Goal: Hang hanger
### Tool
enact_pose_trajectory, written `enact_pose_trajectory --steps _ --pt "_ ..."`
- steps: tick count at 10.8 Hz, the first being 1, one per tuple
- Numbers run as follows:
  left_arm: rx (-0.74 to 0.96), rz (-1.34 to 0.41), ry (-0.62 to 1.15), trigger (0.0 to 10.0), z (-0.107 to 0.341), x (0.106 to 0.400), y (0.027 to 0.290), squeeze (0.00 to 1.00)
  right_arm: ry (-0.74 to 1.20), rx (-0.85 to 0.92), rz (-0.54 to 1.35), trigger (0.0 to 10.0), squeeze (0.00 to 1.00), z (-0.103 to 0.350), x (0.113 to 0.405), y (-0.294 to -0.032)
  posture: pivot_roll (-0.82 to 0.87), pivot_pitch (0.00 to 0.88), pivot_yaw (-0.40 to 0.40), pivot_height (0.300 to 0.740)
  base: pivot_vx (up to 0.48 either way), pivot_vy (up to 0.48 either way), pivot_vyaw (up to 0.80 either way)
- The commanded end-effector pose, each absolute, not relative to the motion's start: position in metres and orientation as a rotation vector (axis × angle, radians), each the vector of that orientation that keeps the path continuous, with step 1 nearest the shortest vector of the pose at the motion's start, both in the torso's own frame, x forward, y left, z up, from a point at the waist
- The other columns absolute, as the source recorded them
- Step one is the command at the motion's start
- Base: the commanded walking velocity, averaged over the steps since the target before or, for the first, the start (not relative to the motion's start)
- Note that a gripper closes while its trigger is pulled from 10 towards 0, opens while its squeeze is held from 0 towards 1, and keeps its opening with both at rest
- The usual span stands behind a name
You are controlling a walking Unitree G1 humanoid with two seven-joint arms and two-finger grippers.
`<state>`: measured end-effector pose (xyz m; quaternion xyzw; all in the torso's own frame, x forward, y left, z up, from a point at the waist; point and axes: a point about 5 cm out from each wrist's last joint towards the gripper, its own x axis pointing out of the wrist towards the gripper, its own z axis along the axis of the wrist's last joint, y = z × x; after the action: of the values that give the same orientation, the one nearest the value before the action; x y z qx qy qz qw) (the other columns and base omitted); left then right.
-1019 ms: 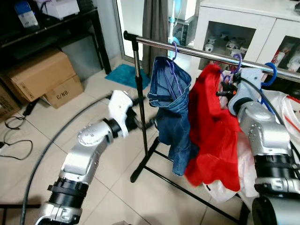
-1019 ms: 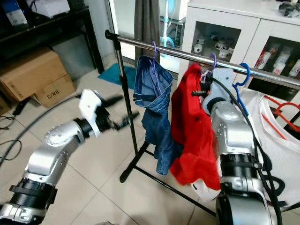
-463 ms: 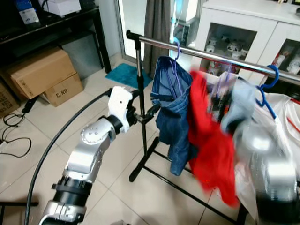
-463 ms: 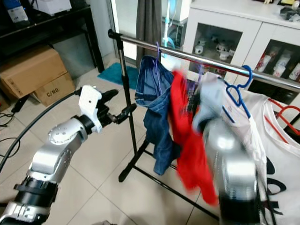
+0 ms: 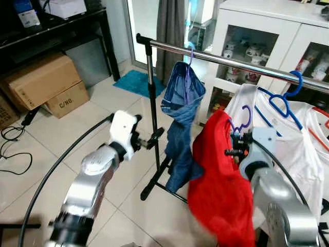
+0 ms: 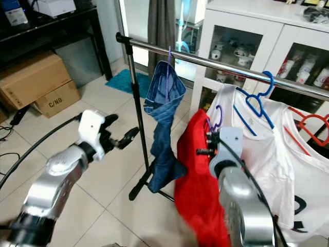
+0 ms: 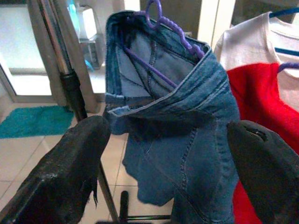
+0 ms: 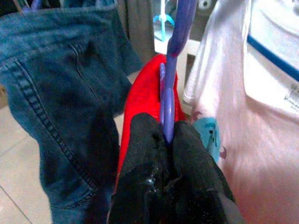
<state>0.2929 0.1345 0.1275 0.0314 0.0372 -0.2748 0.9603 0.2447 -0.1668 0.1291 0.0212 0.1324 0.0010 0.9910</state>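
Purple hanger (image 8: 169, 70): it is in my right hand, below the metal rail and not hooked on it. Its hook sticks up next to the white shirt.
Red shirt (image 5: 221, 195): it hangs down from the purple hanger, in front of my right arm.
Right hand (image 8: 166, 140): my two black fingers (image 8: 142, 140) are squeezed tight on the neck of the purple hanger. The hand is low, under the rail, between the jeans and the white shirt.
Metal rail (image 5: 226, 60): a shiny bar that runs across the top of the clothes rack, held up by a black pole (image 5: 152, 98).
Jeans (image 5: 181, 128): blue jeans hang from the rail on another purple hanger (image 7: 163, 21), close to the pole.
White shirt (image 5: 293, 139): it hangs from the rail on a blue hanger (image 5: 285, 100), on the far side of the red shirt.
Left hand (image 7: 163, 154): my fingers are spread wide apart with nothing in them. The hand is near the pole and points at the jeans.
Cardboard boxes (image 5: 46, 85): they sit on the floor to my left, well away from the rack.
White cabinet (image 5: 267, 31): it stands behind the rail.
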Motion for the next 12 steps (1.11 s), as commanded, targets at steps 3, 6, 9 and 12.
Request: enact_pose_trajectory --steps 3,6,9,12 --pt "0.078 -0.558 0.077 10.0 0.130 0.292 0.135 0.00 0.205 0.063 0.016 0.0 0.00 0.140 0.237 -0.165 -0.18 0.000 0.056 0.740 -0.099 0.000 0.00" --pt "0.066 -0.557 0.074 10.0 0.133 0.285 0.133 0.00 0.216 0.063 0.054 0.3 0.00 0.137 0.238 -0.160 -0.15 0.000 0.027 0.740 -0.331 0.000 0.00" --pt "0.050 -0.517 0.086 10.0 0.129 0.277 0.137 0.00 0.233 0.036 0.114 0.4 0.00 0.138 0.242 -0.156 -0.16 0.000 -0.022 0.740 -0.330 0.000 0.00" --pt "0.043 -0.478 0.089 10.0 0.127 0.270 0.143 0.00 0.259 0.035 0.124 0.3 0.00 0.132 0.238 -0.158 -0.14 0.000 -0.043 0.740 -0.102 0.000 0.00"
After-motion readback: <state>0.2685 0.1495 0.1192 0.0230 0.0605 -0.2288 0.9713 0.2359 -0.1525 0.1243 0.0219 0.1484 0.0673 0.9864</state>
